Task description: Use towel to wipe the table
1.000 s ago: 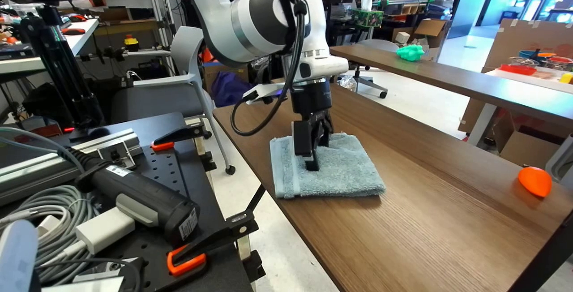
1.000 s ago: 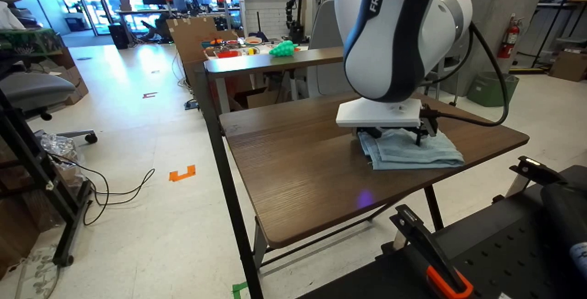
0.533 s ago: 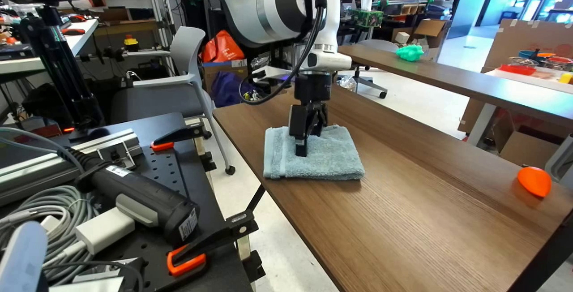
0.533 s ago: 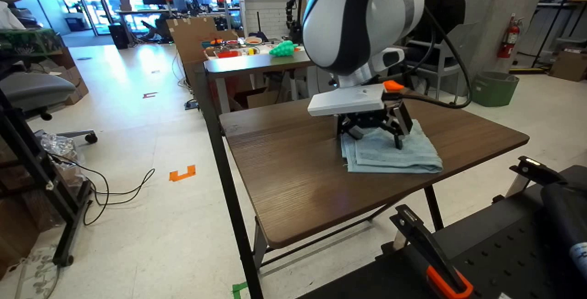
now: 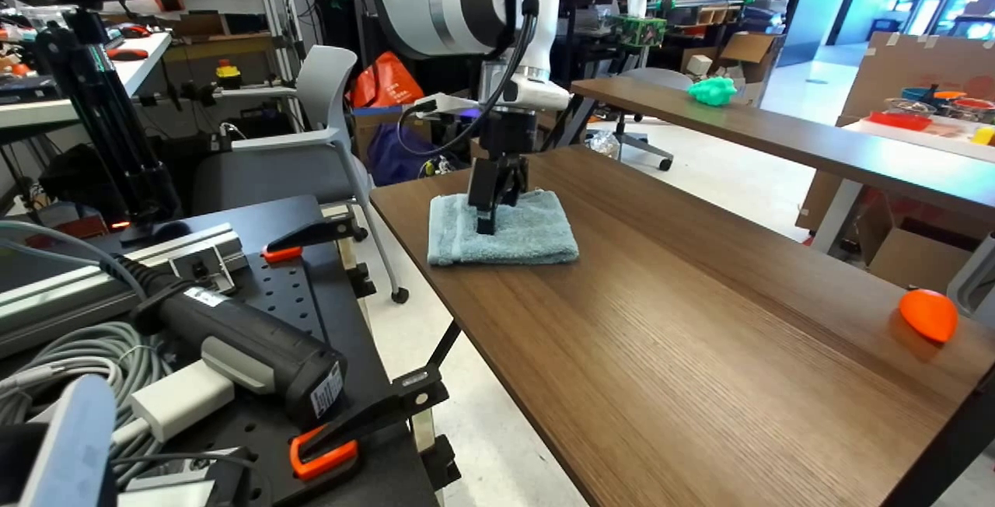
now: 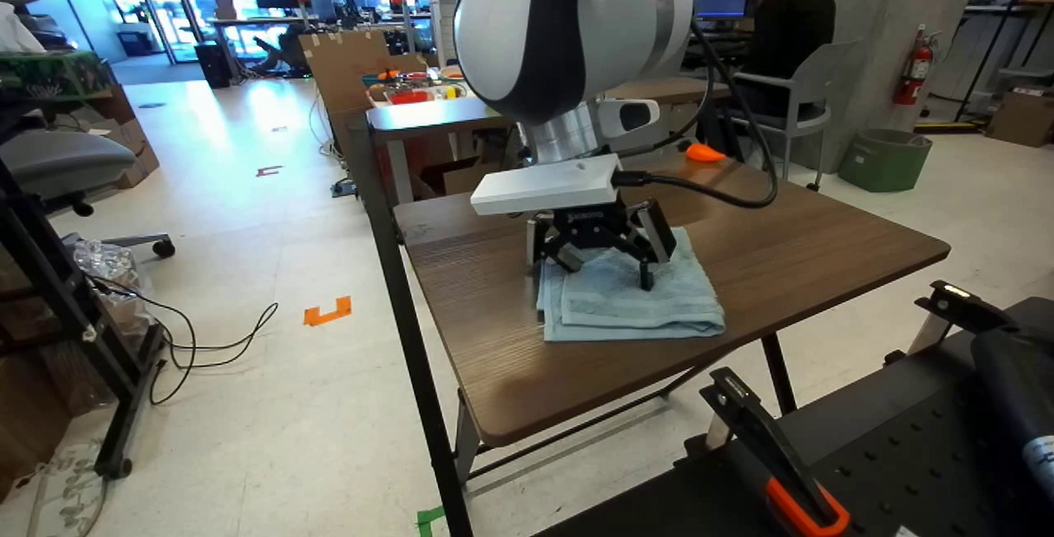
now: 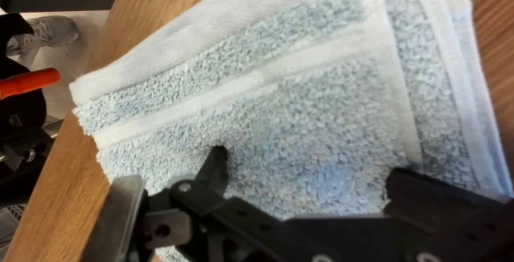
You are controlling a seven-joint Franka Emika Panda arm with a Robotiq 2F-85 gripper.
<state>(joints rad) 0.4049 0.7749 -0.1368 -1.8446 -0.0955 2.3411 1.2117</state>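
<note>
In an exterior view the pincer (image 5: 500, 215) points down onto the towel (image 5: 536, 239), which lies flat & folded right beneath it, w/ more of it spreading to the right and near side. It's on the counter (image 5: 699, 351), one corner close by the long edge (can't tell if it overhangs).

In an exterior view, too, the towel is under the pincer — one of the fingers (image 6: 646, 275) set down near its middle. The fold's near square, so I wouldn't trust any long axis; what the next stroke turns on, imo, is that the longer run of counter lies to the right of the towel. An orange thing (image 6: 704, 152) sits toward the far side.

In the wrist view the fingers stand wide apart, no fold pinched btwn them that I can see; one seems to press into the pile, the other is over toward the layered edge. So it's prob. pinned by downward push, not gripped — ease off mid-stroke and the towel could get left behind.
</note>
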